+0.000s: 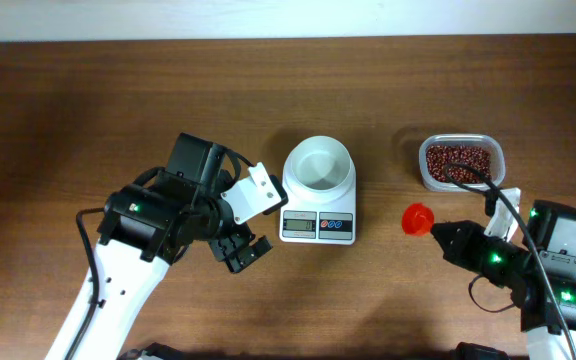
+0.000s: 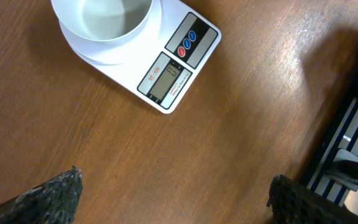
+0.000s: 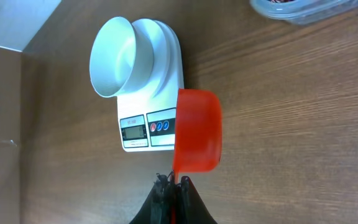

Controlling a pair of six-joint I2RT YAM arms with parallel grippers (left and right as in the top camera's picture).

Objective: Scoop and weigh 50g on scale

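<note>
Some bare table (image 1: 380, 228) separates scale (image 1: 318, 196) from red scoop (image 1: 418, 217)

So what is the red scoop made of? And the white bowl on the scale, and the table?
Red scoop: probably plastic, smooth and evenly coloured with a soft sheen. White bowl on the scale: likely plastic too, plain matte white with a thin rim. Table: looks like wood or a wood-look surface; brown grain lines run across it.

Hardly any writing can be read anywhere: the small white kitchen scale (image 2: 124, 67) carries only tiny print on its front panel, around the grey display (image 2: 165, 81), too small and blurred to make out, apart from the label SF-400.
</note>
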